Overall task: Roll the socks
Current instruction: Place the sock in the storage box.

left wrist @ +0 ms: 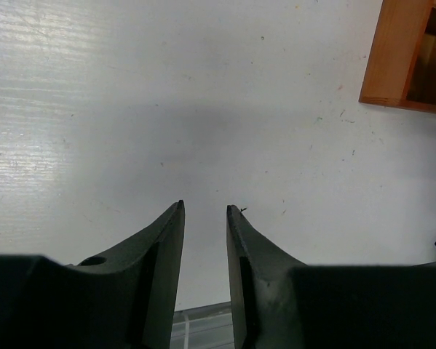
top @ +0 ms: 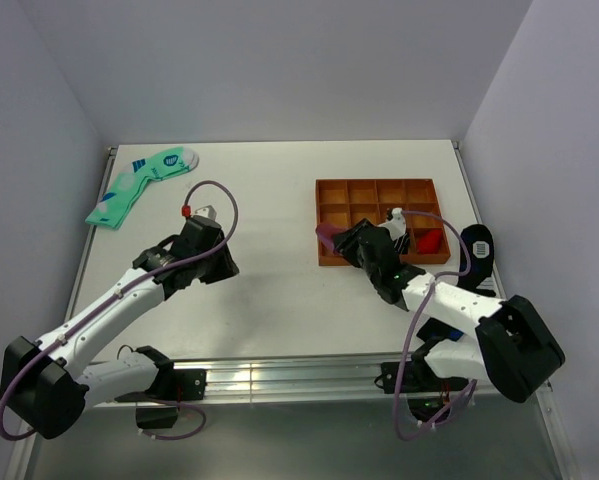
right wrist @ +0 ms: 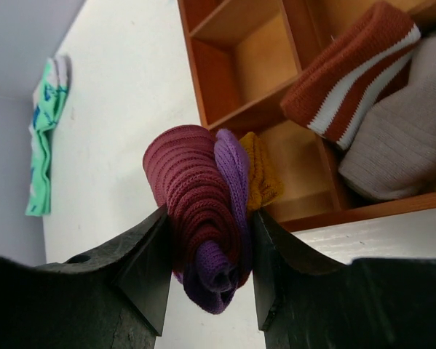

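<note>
The right claw [right wrist: 209, 212] is clenched on the rolled maroon striped socks [right wrist: 196, 178], with the purple toe and mustard cuff showing between its fingers, at the left front corner of the orange compartment tray [right wrist: 349, 213]. The left claw [left wrist: 205, 206] stands narrowly parted, gripping nothing, above the white worktop [left wrist: 130, 109].

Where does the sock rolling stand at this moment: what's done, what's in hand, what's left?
Done: the socks are rolled into a tight bundle. In hand: the right gripper is clamped on that bundle, holding it at the left edge of the wooden tray, not inside any compartment. The left gripper is open and empty over bare table. Left: probably setting the bundle down and releasing it.
</note>
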Motion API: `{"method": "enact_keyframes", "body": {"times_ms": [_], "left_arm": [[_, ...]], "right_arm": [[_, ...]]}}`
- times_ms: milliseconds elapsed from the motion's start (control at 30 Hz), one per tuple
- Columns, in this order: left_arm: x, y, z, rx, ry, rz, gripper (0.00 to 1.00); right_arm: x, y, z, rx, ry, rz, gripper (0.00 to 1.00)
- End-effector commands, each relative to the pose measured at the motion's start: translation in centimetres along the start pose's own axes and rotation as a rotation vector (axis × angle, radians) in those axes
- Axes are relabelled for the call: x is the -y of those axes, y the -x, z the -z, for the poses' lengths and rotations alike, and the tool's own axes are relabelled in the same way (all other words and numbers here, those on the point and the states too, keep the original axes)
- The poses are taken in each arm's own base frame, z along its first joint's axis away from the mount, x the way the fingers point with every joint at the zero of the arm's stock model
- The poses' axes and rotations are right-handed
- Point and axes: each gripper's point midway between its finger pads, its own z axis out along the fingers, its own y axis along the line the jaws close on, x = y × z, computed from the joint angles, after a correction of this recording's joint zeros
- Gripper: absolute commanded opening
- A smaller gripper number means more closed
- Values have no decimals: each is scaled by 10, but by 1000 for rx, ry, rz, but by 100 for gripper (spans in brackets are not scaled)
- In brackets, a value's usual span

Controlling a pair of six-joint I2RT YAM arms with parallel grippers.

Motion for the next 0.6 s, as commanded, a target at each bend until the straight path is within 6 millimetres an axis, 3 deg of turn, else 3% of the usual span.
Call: {"method": "enact_keyframes", "body": {"times_ms": [0, 467, 567], "left_arm": [[12, 13, 10, 38, -50, -24, 35], [10, 13, 5, 36, -39, -44, 34], [9, 11, 3, 27, -37, -47, 34]], "right_arm": [[-25, 16, -5, 39, 61, -3, 0], [-3, 5, -28, 4, 51, 7, 0], [11, 1, -33, -30, 25, -15, 0]]}}
